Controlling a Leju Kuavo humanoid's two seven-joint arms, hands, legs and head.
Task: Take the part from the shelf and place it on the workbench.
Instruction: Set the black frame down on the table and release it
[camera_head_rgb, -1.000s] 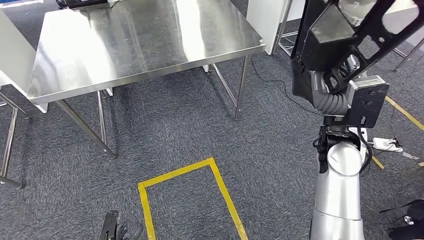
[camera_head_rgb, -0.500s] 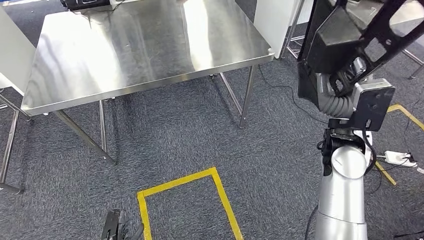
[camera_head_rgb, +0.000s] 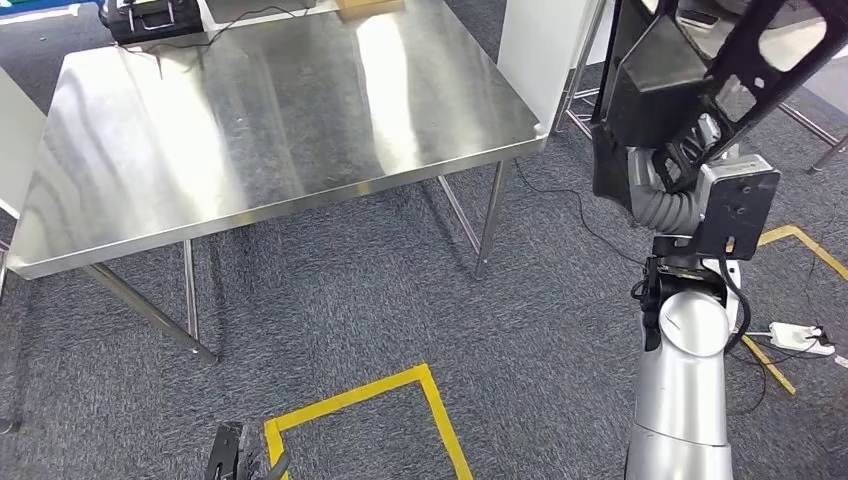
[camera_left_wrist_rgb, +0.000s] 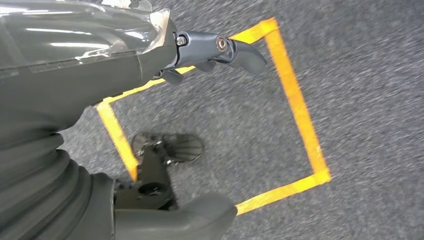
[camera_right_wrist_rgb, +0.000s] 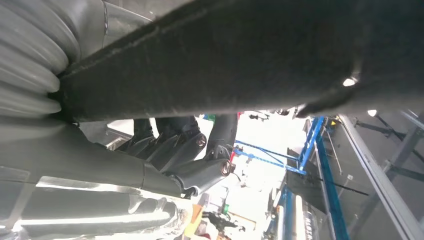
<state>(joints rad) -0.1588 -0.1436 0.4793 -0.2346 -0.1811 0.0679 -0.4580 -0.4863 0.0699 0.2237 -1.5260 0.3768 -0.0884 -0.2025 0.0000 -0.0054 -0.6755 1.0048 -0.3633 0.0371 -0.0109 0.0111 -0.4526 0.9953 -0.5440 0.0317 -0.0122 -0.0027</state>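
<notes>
A large black frame-like part (camera_head_rgb: 680, 70) is raised at the right of the head view, and my right hand (camera_head_rgb: 690, 150) grips it from below. The right wrist view has the part (camera_right_wrist_rgb: 250, 55) as a dark bar crossing over my right hand's curled fingers (camera_right_wrist_rgb: 195, 160). The steel workbench (camera_head_rgb: 250, 120) stands ahead and to the left, its top bare in the middle. My left hand (camera_head_rgb: 235, 460) hangs low by the floor. In the left wrist view the left hand (camera_left_wrist_rgb: 210, 50) holds nothing, fingers and thumb apart.
A black case (camera_head_rgb: 150, 15) and a cardboard box (camera_head_rgb: 365, 5) sit at the workbench's far edge. A yellow tape square (camera_head_rgb: 400, 400) marks the grey carpet. A white panel (camera_head_rgb: 535, 50) stands beside the bench's right corner. A white power strip (camera_head_rgb: 795, 337) and cables lie at the right.
The camera has moved: the workbench now sits lower and further left in the picture, with its far edge showing. My right hand still holds the black part up.
</notes>
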